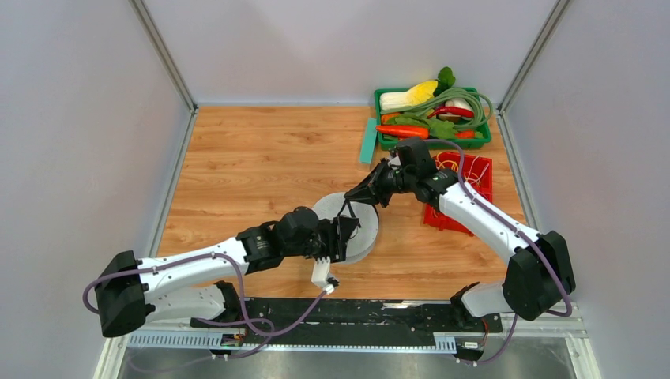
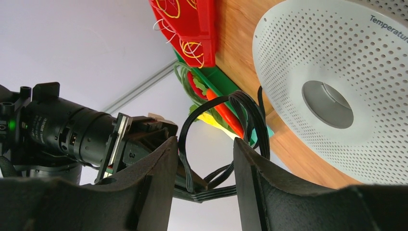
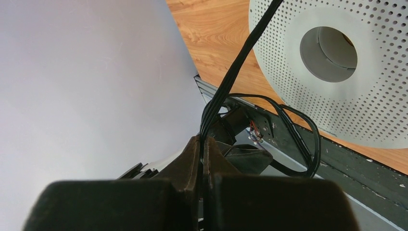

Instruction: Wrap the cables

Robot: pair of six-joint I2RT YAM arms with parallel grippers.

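Note:
The black cable (image 1: 344,210) is gathered into several looped strands hanging between my two grippers above a white perforated disc (image 1: 365,229). My right gripper (image 1: 353,195) is shut on the bundle, and the right wrist view shows the strands (image 3: 240,53) running out of its closed tips (image 3: 203,139), with a loop (image 3: 300,139) below. My left gripper (image 1: 346,229) is open. In the left wrist view the loops (image 2: 245,110) hang just beyond its spread fingers (image 2: 204,144). I cannot tell whether they touch the fingers. A white plug block (image 1: 321,272) hangs under the left gripper.
A green basket (image 1: 433,144) of toy vegetables, with coiled long green beans among them, stands at the back right. In front of it lies a red tray (image 1: 442,221) with rubber bands. A teal strip (image 1: 368,140) lies left of the basket. Grey walls close in both sides.

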